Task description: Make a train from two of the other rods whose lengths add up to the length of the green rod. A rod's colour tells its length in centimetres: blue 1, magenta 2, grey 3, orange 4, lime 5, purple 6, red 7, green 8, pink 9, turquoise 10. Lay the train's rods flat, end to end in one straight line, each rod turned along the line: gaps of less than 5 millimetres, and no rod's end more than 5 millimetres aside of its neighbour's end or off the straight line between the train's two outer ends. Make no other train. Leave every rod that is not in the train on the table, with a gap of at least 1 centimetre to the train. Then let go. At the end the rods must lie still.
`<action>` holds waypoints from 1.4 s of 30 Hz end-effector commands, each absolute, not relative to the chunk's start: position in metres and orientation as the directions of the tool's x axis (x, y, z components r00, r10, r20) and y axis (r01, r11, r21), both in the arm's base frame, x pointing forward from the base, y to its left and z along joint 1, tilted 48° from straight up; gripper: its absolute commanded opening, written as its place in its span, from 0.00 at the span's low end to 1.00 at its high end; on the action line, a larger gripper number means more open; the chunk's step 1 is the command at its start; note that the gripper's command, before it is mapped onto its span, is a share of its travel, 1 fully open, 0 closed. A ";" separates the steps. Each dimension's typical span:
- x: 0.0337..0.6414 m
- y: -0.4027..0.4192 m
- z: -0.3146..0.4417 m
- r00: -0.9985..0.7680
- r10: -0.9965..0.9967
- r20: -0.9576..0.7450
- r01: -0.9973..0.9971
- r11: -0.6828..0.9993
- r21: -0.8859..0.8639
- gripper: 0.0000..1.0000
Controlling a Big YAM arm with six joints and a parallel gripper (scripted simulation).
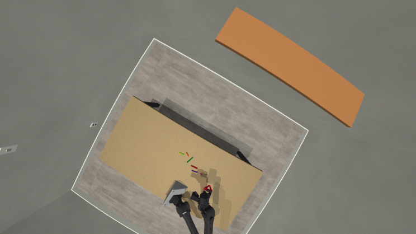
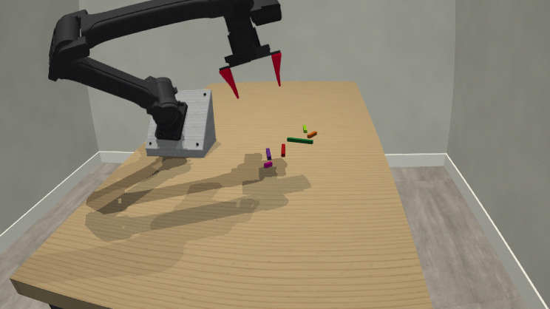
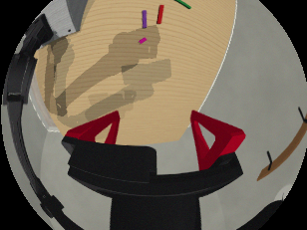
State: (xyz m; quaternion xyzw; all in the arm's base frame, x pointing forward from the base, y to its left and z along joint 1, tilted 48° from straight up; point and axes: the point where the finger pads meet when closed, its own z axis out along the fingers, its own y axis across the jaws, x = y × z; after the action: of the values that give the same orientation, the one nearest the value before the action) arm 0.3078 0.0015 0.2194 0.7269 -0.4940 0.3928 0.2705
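The gripper (image 2: 255, 80) hangs high above the counter (image 2: 365, 208), near the top middle of the side view. Its red fingers (image 2: 230, 81) are spread wide and hold nothing. All the rods lie flat in a loose bunch near the middle of that view. The green rod (image 2: 299, 140) lies to the right. The purple rod (image 2: 267, 153) and the little magenta rod (image 2: 267, 164) lie just beside each other. Six and two make eight, so I think those two should make the train. The red rod (image 2: 283, 149), orange rod (image 2: 311, 134) and lime rod (image 2: 304, 128) should stay apart.
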 end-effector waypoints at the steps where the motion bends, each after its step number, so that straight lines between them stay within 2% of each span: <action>1: 0.318 0.005 0.228 0.146 -0.535 0.832 -0.935 -0.349 -0.060 1.00; 7: 0.318 0.008 0.228 0.154 -0.533 0.832 -0.932 -0.358 -0.057 1.00; 8: 0.311 -0.009 0.201 0.072 -0.570 0.818 -0.961 -0.260 -0.097 1.00; 29: 0.318 -0.002 0.214 0.054 -0.580 0.813 -0.953 -0.273 -0.132 1.00; 30: 0.309 -0.020 0.185 -0.035 -0.606 0.795 -0.972 -0.166 -0.169 1.00; 42: 0.317 -0.013 0.198 -0.058 -0.617 0.785 -0.962 -0.175 -0.208 1.00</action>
State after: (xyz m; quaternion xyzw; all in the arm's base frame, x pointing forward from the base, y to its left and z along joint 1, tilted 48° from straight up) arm 0.3046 -0.0190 0.1868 0.6644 -0.5894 0.3911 0.2413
